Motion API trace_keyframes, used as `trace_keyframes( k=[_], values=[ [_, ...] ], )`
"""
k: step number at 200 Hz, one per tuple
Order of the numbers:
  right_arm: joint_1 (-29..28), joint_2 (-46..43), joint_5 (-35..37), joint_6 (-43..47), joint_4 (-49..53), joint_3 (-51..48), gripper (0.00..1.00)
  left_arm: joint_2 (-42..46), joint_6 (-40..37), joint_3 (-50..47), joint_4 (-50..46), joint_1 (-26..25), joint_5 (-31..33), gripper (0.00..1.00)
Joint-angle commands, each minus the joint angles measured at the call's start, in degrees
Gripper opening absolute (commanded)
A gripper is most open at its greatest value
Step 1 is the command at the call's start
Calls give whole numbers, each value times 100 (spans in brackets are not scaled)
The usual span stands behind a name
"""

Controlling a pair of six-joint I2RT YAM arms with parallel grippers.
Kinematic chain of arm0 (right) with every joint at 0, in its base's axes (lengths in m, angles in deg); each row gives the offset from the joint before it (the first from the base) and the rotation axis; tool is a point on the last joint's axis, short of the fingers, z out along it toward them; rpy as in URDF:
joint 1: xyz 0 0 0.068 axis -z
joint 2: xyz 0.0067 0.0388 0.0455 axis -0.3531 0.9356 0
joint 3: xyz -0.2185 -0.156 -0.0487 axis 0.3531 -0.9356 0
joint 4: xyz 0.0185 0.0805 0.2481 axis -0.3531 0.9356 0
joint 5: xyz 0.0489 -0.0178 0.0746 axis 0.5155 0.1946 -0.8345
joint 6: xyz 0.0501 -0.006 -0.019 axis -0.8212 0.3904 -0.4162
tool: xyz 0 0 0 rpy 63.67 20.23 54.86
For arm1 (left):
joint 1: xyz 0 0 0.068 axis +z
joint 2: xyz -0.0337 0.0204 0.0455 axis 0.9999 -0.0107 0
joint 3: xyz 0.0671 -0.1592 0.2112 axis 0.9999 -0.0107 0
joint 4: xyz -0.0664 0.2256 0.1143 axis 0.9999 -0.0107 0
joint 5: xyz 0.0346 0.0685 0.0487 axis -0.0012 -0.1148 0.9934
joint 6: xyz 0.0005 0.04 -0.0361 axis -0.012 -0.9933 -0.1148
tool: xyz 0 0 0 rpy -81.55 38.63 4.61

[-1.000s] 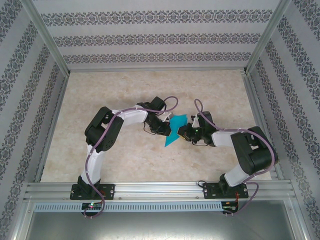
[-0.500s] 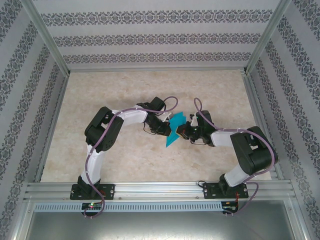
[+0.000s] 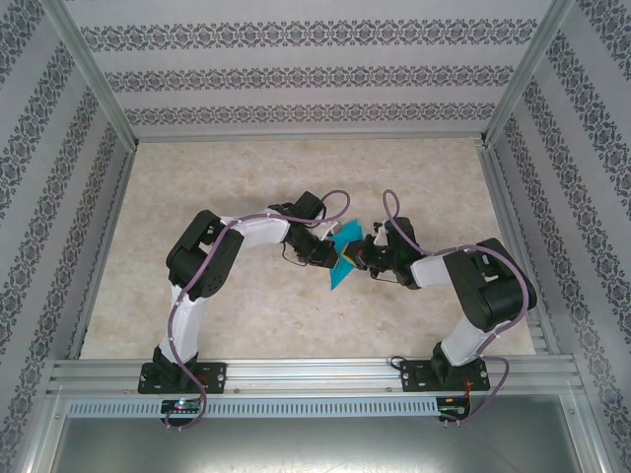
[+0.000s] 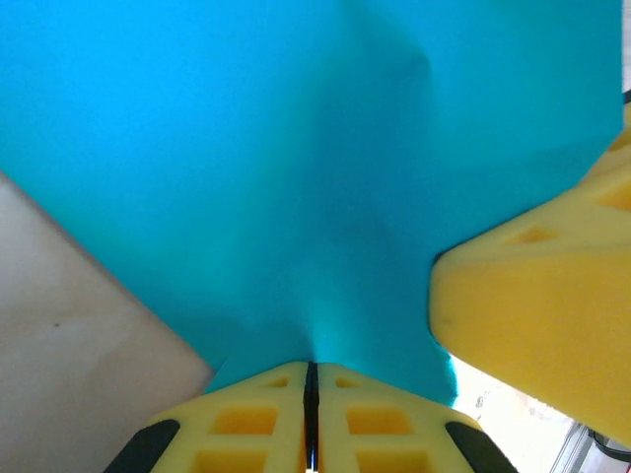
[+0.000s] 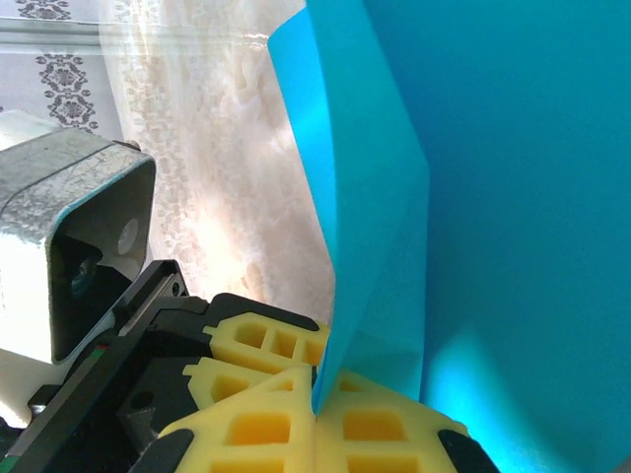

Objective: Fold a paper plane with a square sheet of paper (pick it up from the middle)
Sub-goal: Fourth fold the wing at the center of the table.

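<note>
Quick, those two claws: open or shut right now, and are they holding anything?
The left gripper is shut, pinching the paper.
The right gripper is shut, pinching the same paper.

Robot lab cell, aluminium frame rails [image 3: 315, 370], wallpapered walls [image 3: 296, 74], marbled tabletop [image 3: 246, 177], left arm [image 3: 202, 256], right arm [image 3: 488, 286] bolted down

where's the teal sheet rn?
Top view: the teal sheet is near the middle of the table, held between the two arms, pinched by the left fingers on its left and the right fingers on its right.
</note>
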Motion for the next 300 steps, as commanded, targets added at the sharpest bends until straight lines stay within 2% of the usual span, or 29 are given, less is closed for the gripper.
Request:
trace_keyframes(
  k=[1, 59, 180, 241, 300],
  values=[
    [-85, 43, 140, 81, -41, 34, 5, -72, -54, -249, -115, 4, 187, 12],
    [-170, 185, 266, 334, 338, 264, 6, -23, -27, -245, -71, 48, 102, 12],
    [-249, 575, 249, 414, 376, 497, 7, 255, 68, -363, 186, 178, -199, 12],
    [-273, 647, 248, 535, 508, 533, 8, 573, 210, -275, 230, 224, -339, 16],
    [-287, 584, 230, 565, 528, 494, 7, 454, 191, -73, -52, 320, 150, 16]
  ],
)
